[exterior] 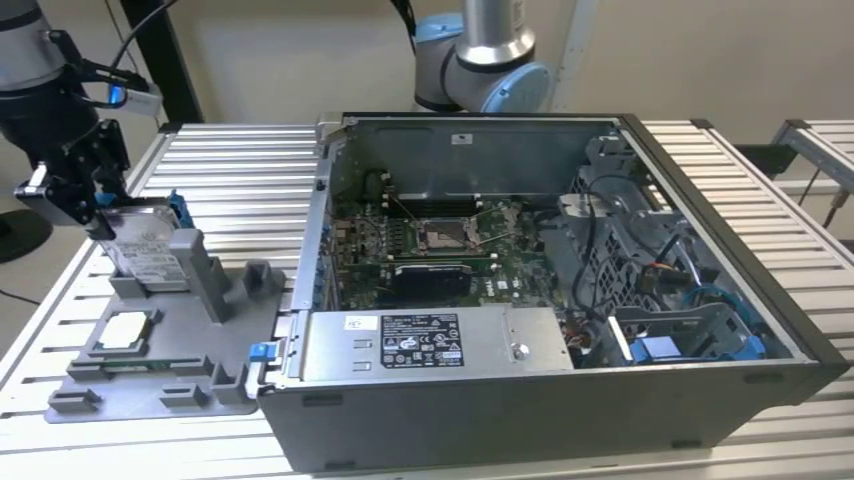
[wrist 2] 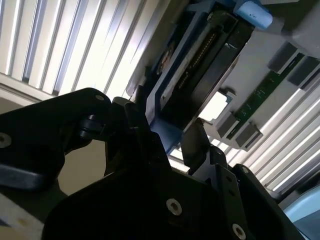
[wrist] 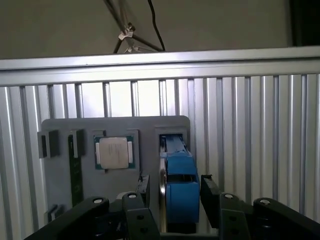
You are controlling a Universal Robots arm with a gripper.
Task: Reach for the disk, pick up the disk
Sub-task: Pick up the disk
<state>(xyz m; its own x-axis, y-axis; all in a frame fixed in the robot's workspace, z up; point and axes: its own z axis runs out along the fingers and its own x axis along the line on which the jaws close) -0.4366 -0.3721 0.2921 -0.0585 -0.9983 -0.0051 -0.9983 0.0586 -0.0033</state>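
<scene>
2 black fingers (wrist: 143, 190) of the gripper (wrist: 175, 182) stand apart, 1 on each side of the disk (wrist: 179, 200). In the first wrist view a strip of grey shows between 1 finger and the disk's metal edge, so nothing is clamped yet. The disk stands on edge, leaning a little, in a slot of the grey fixture (exterior: 174, 375) on the slatted table (exterior: 240, 170) at the exterior view's left, and the gripper hangs right over its upper end. It is likely dense and rigid for its size, so it should not flex, but its bare metal faces look smooth and could slip. The blue rails (wrist: 180, 172) offer a less slick place to bite. As a drive it probably dislikes knocks and pressure on its label face, so a hold across the narrow end, on the rails, seems safest. A tall post (exterior: 200, 275) of the fixture rises just beside the disk and the slot hugs its lower part, so a tilted pull could jam it. A chip (exterior: 126, 328) sits in the fixture nearby. The open computer case (exterior: 534, 400) stands apart at the exterior view's right, with a 2nd arm (exterior: 481, 60) behind it.
</scene>
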